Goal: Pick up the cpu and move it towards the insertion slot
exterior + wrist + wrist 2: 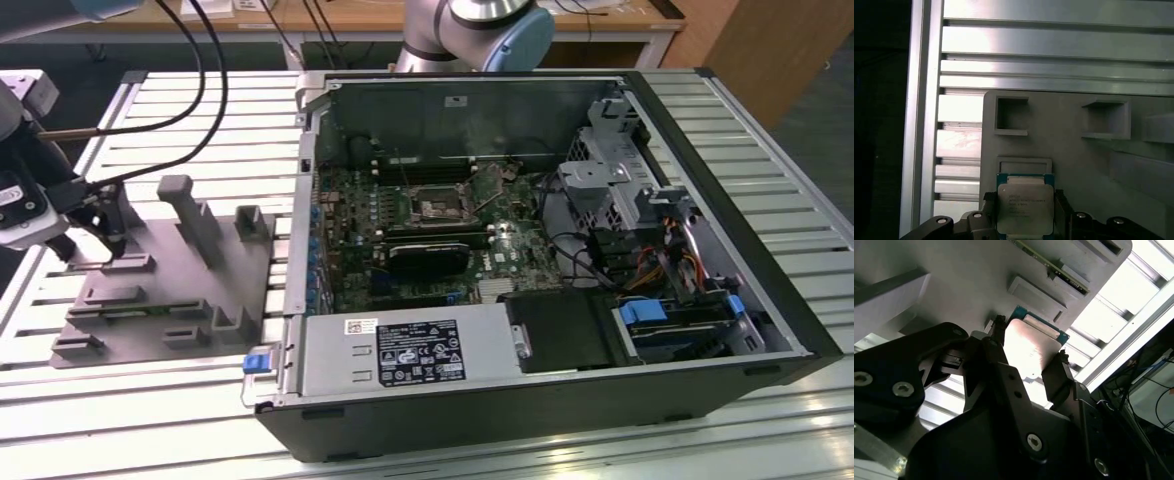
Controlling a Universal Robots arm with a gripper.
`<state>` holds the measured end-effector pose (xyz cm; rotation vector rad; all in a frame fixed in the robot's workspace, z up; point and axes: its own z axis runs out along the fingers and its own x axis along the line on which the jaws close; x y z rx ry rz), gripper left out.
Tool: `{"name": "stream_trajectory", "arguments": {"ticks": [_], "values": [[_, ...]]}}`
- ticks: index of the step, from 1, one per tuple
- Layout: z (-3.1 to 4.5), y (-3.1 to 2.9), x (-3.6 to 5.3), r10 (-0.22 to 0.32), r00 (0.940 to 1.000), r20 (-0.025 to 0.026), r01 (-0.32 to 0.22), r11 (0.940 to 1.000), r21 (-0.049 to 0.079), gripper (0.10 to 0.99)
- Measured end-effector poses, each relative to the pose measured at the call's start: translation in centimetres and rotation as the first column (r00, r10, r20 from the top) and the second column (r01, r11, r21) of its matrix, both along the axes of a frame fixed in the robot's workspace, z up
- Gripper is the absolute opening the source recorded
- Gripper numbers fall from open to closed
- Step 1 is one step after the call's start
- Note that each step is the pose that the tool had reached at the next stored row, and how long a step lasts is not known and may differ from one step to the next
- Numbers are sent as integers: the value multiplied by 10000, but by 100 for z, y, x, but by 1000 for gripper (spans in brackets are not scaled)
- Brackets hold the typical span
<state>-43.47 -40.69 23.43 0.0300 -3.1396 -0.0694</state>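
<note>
Claw (1030,342) gripping wide on cpu (1024,210), pads (1060,369) pressing both edges, holding it low over grey fixture (147,300) near bench (134,425) edge, exterior view's left. Pickup step likely underway. Insertion slot (437,208) lying well apart inside open computer case (747,250); transfer needing firm, level hold.

The robot arm (470,28) appears in the exterior view as a grey joint with a blue cap at the far side of the scene. Its wrist (20,195) hangs low at the exterior view's left and points downward. Below the wrist sits the black gripper (112,245), its two slim fingers aimed straight down. In both wrist views the gripper (1030,340) (1024,199) is held wide by the cpu. Its black fingers (1002,365) (1061,210) press against opposite edges of the cpu (1023,215), one on each side, with the chip clamped flat between them.
</note>
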Motion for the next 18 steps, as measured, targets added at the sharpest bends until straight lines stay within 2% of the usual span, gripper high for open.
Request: {"name": "stream_trajectory", "arguments": {"ticks": [18], "values": [[123, 1, 0, 0, 10000, 1, 0, 10000, 1, 545]]}}
